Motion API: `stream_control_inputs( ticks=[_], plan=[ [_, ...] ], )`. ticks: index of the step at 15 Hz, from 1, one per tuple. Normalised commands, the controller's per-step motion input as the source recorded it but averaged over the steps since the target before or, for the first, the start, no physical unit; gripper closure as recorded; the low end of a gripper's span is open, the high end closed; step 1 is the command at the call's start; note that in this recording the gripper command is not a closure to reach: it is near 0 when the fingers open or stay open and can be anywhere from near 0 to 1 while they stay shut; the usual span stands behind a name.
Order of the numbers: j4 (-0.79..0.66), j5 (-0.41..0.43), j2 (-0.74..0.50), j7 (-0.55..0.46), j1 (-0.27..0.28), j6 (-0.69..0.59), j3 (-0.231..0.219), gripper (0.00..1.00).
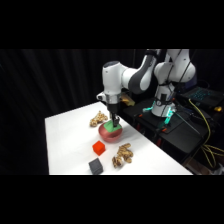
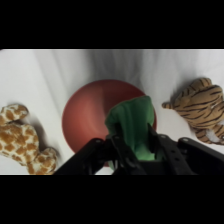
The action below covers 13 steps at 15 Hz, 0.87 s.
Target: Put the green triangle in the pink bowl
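Green triangle (image 2: 134, 127) is clamped between the fingers of the gripper (image 2: 135, 150); I read the claw as closed on it, the soft cloth sticking out past the fingertips in the wrist view. It hangs directly over the pink bowl (image 2: 85, 117), whose interior fills the middle of the wrist view behind it. In the side view the gripper (image 1: 115, 124) stands low at the bowl (image 1: 107, 133), the triangle (image 1: 112, 126) showing at the bowl's mouth; I cannot tell whether it touches the bottom.

Risks I see from here:
- The cloth sits toward one side of the bowl in the wrist view, near the rim. If I let go there, the cloth could land on the sloped wall and slide or hang over the edge.
- The cloth is soft and folded, so it may twist or cling to one finger as the grip loosens.
- Pushing lower could press on the shallow bowl and shove or tilt it.
- The giraffe toy (image 2: 22, 137) and tiger toy (image 2: 200, 107) lie just beside the bowl on either side; sideways motion while low could catch them.
- The red cube (image 1: 98, 147) and dark grey cube (image 1: 95, 166) lie apart, no concern.
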Motion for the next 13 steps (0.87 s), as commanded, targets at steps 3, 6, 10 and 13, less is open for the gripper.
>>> stream_control_inputs(
  ticks=[3, 6, 10, 13],
  plan=[
    [-0.03, 0.103, -0.11, 0.00, 0.000, -0.07, -0.018, 0.00],
    [-0.03, 0.089, -0.11, 0.00, 0.001, -0.06, -0.019, 0.00],
    [-0.09, 0.068, -0.15, 0.00, 0.007, -0.04, -0.018, 0.00],
    [-0.12, 0.057, -0.18, 0.03, 0.010, -0.06, -0.021, 0.00]
  ],
)
